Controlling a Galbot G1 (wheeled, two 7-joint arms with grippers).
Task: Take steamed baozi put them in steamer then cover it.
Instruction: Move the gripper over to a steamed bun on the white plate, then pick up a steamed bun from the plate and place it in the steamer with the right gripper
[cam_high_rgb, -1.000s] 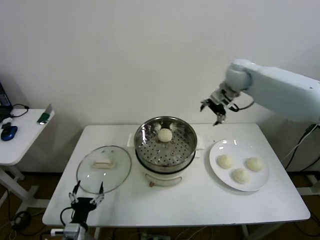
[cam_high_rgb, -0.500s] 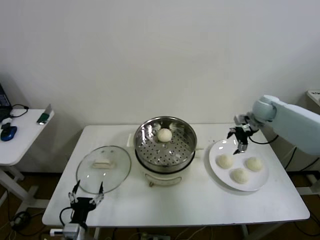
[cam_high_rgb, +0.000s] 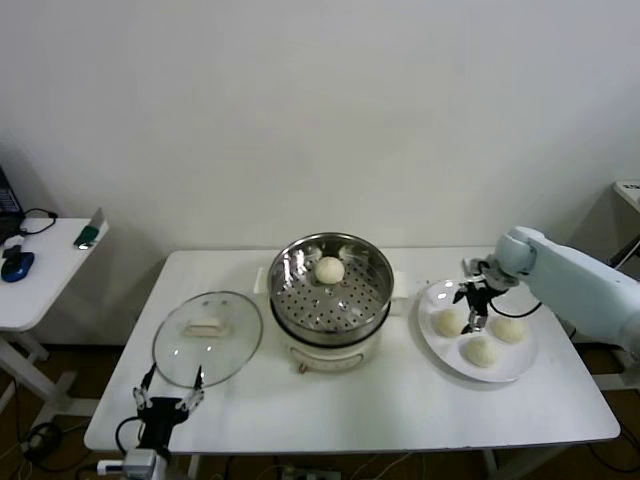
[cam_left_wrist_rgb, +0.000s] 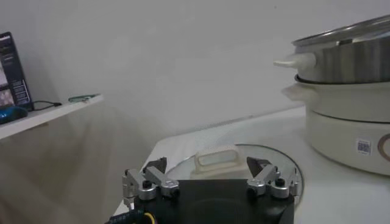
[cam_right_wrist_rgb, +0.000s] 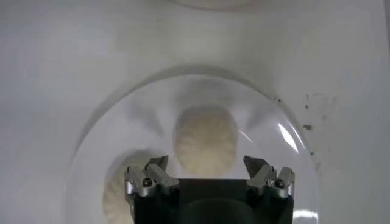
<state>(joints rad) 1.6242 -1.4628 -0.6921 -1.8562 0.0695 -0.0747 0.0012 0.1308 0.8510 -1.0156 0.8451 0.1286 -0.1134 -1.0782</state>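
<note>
Hovering over the white plate, the right gripper has its fingers spread apart, with nothing between them; in the right wrist view one steamed baozi lies directly beneath the gap, and a second bun shows at the edge beside one finger. Three buns rest on the plate in the head view: the one nearest the steamer, just beside the gripper tips, another on the far side of the gripper, and a third toward the table's front edge. A fourth bun sits on the perforated floor of the steamer, at its rear. The cover lies flat on the table on the steamer's left, handle upward. The left gripper is parked at the table's front edge, just in front of the cover, its fingers likewise apart and empty. A small side table stands farther left.
</note>
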